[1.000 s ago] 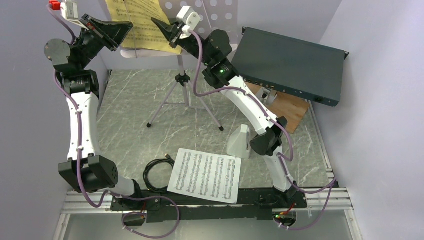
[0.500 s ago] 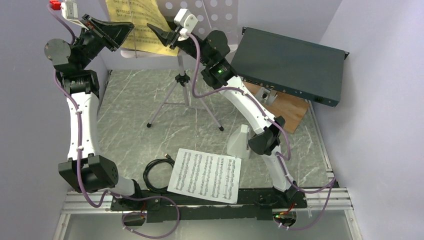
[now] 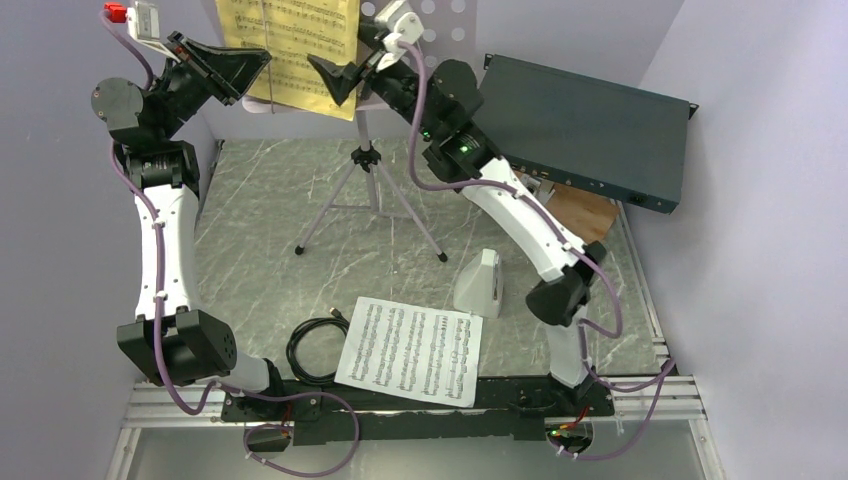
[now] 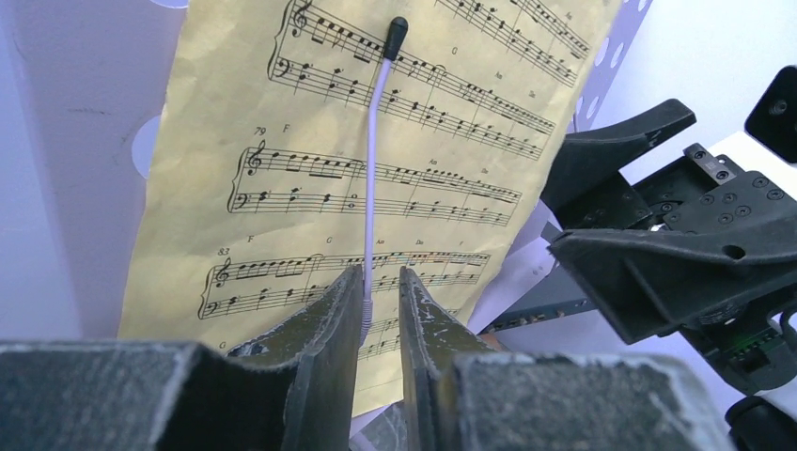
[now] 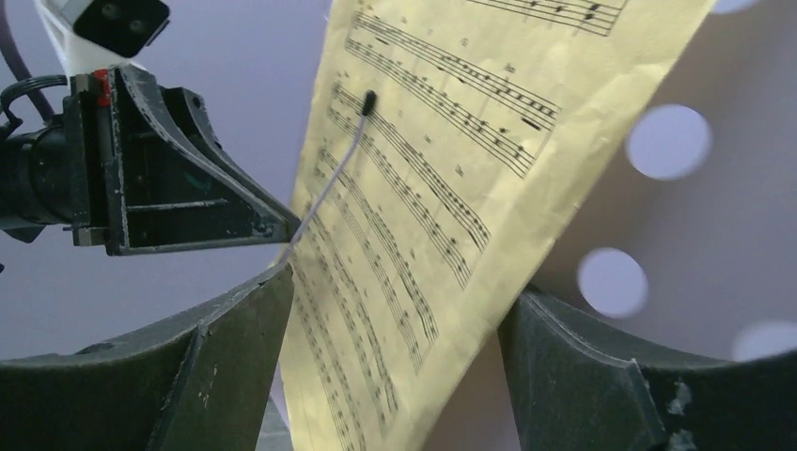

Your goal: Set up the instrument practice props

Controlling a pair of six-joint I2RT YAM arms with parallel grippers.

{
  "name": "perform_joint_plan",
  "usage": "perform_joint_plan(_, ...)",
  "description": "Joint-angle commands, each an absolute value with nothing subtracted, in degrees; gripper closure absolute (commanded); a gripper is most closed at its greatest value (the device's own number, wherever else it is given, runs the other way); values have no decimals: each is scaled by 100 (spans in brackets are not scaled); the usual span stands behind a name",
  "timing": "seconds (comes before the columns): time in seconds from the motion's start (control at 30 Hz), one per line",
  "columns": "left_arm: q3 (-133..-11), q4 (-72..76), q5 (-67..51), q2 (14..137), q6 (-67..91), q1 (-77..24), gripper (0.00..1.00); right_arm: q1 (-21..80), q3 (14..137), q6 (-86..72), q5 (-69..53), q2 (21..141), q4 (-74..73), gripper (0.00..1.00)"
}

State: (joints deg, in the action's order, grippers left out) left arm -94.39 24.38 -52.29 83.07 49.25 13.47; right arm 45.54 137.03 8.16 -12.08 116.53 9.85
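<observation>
Sheet music on the stand, pincers opening around it.
The yellow page (image 3: pixel 290 45) rests against the grey perforated music stand (image 3: pixel 440 28), with the stand's thin wire clip (image 4: pixel 371 169) lying across its face. The left pincer (image 4: pixel 381 305) sits at the foot of that wire, fingers only narrowly parted, the wire between them and not pinched. The right pincer (image 5: pixel 399 291) gapes wide around the page's right edge, gripping nothing. To my eye the yellow page is still being adjusted and the right pincer is opening to take its edge. The white page (image 3: pixel 410 350) lies on the worktop (image 3: pixel 260 230) near the arms' bases, the little metronome (image 3: pixel 480 282) standing just beside it. Fetching either calls for backing both arms off without knocking the paper.
</observation>
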Motion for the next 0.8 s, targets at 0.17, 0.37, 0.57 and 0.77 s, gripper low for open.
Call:
perform_joint_plan(0.17, -9464, 2584, -5434, 8137, 5021, 1342, 75, 4475, 12445, -270, -578, 10912, 1888, 28)
perform_joint_plan(0.37, -9491, 2417, -5449, 8113, 4878, 1344, 78, 4400, 12690, -720, -478, 11227, 2043, 40)
perform_joint_plan(0.57, -9449, 2338, -5406, 8110, 4792, 1350, 80, 4386, 11848, -1827, -195, 10814, 2167, 39)
perform_joint_plan(0.77, -9379, 2459, -5388, 8121, 4907, 1347, 81, 4386, 10849, -2684, -267, 10536, 2737, 43)
